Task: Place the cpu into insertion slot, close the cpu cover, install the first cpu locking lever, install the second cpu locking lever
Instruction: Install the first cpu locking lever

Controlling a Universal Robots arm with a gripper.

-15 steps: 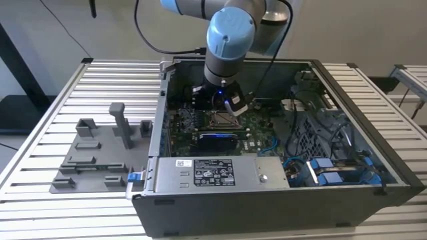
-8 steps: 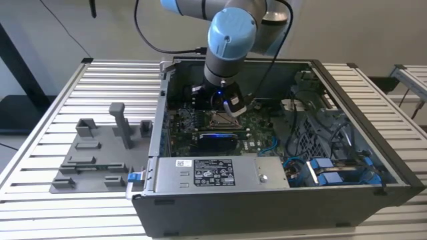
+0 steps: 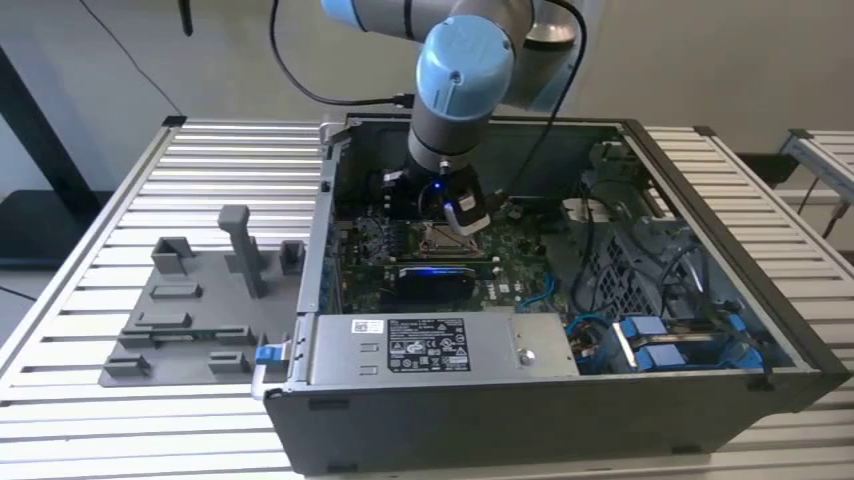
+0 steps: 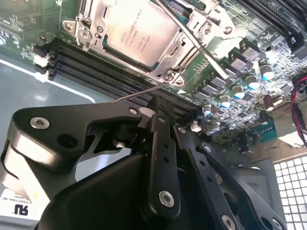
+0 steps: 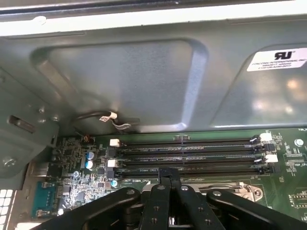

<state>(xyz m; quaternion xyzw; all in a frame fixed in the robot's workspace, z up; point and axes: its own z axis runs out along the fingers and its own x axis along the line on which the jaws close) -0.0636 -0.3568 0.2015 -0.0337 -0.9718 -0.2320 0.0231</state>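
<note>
CPU (image 4: 136, 36) lies flat in the insertion slot (image 4: 169, 75), and the metal cover (image 4: 96, 14) is down around it as a frame, which keeps it seated. End effector (image 4: 158, 103) has its fingers brought together with nothing between them; the tips stand at the free end of a thin wire locking lever (image 4: 136, 93), apparently to push it, though contact cannot be confirmed. A second lever (image 4: 206, 55) crosses the slot's corner
</note>
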